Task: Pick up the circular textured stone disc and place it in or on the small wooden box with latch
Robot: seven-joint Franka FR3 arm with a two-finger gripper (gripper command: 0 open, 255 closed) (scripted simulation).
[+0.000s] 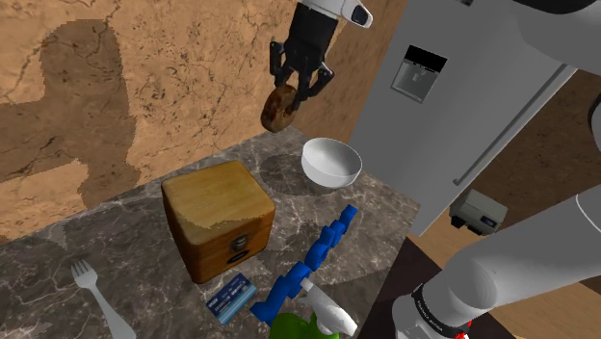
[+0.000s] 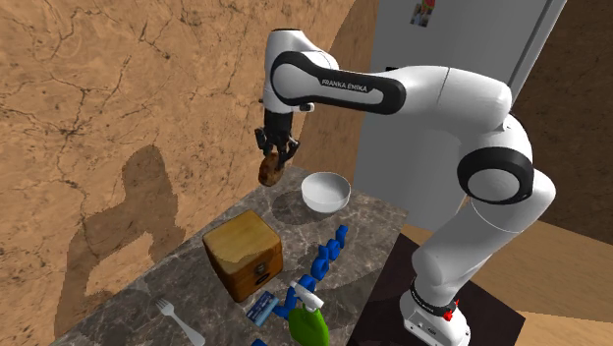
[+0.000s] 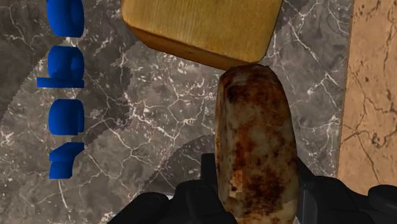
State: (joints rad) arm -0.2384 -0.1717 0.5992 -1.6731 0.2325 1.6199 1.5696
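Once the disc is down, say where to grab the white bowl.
Take the white bowl by its rim, straight down from above, wall between the jaws: it stands upright and open, and looks too wide to span whole.

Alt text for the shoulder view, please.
The black gripper holds a mottled brown disc in the air above a marble counter; a wooden box with a front latch stands lower left of it. A white bowl, a row of blue pieces and a white fork sit on the counter.
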